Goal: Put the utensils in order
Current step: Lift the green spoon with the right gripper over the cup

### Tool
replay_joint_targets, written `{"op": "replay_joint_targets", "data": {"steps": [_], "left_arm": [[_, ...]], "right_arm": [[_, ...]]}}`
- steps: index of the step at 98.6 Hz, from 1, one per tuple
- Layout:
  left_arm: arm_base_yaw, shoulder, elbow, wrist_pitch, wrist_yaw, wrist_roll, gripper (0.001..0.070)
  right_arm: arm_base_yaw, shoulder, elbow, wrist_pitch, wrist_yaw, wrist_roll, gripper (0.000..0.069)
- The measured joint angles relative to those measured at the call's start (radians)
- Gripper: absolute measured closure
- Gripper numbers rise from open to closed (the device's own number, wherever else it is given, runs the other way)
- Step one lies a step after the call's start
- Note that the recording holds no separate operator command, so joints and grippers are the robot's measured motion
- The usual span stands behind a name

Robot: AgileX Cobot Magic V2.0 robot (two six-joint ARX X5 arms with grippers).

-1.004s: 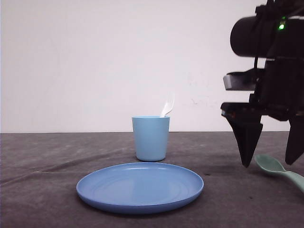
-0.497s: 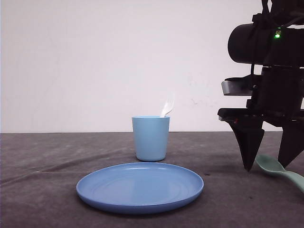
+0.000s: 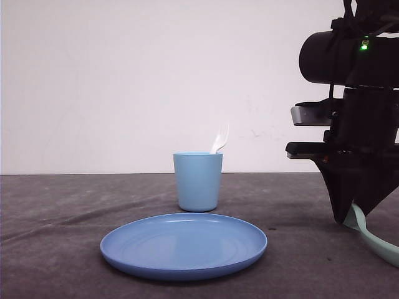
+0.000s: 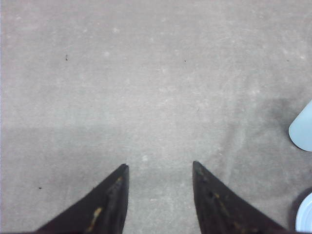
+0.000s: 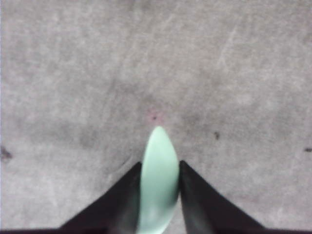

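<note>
My right gripper (image 5: 160,170) clamps the mint-green plastic spoon (image 5: 158,180), apparently tilted; my left gripper (image 4: 158,168) hangs open, empty.

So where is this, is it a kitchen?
Probably not a kitchen; more likely a robot test bench. A bare white wall, a dark grey cloth-covered table, and just a blue plate, cup, white fork and plastic spoon held by the right end effector.

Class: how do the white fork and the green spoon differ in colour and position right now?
The fork is white and stands upright in the blue cup; the spoon is mint green, low by the table, clamped between the right gripper fingers. Both are utensils.
</note>
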Motion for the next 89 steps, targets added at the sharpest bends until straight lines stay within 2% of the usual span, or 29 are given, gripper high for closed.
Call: {"op": "replay_joint_targets", "data": {"steps": [23, 49, 65, 78, 89], "left_arm": [[0.0, 0.0, 0.0, 0.0, 0.0, 0.0, 0.0473], [0.0, 0.0, 0.0, 0.001, 0.0, 0.0, 0.0473], [0.0, 0.0, 0.0, 0.006, 0.0, 0.0, 0.0473], [0.0, 0.0, 0.0, 0.009, 0.0, 0.0, 0.0473], [0.0, 0.0, 0.0, 0.009, 0.0, 0.0, 0.0473]], "right_arm": [[0.0, 0.0, 0.0, -0.002, 0.0, 0.0, 0.0648], [0.0, -0.008, 0.0, -0.007, -0.006, 0.0, 0.0652], [0.023, -0.101, 0.016, 0.0, -0.016, -0.009, 0.0652], [0.05, -0.192, 0.065, 0.096, -0.056, -0.039, 0.0652], [0.066, -0.251, 0.072, 0.229, -0.13, -0.073, 0.0652]]}}
